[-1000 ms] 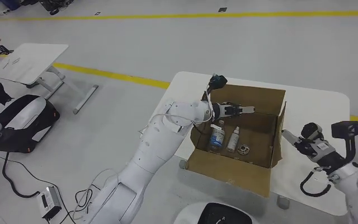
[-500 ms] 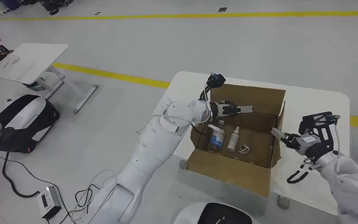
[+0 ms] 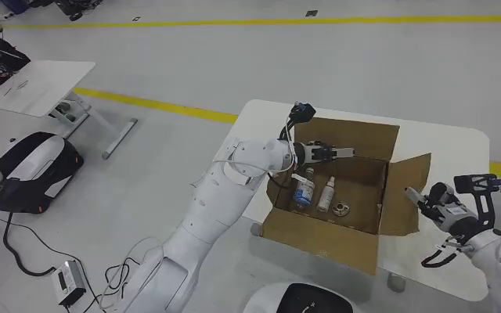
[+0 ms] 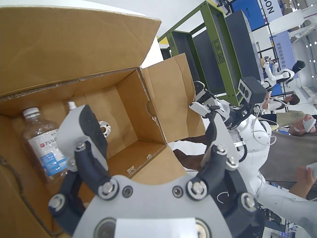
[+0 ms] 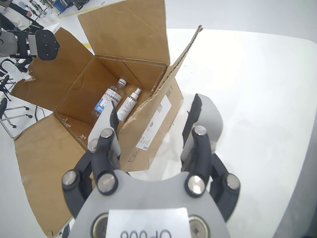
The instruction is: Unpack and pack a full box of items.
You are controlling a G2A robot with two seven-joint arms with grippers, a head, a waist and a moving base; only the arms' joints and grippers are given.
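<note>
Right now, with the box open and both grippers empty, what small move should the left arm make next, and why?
Probably lower the left gripper toward the big bottle. Its fingers are open and empty above the open box, the flaps are folded out, and the bottle lies on the box floor closest to it, beside the spray bottle.

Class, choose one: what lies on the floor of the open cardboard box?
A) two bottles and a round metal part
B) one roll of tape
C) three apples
A: the top view shows a clear bottle, a spray bottle and a round metal part inside the box.
</note>
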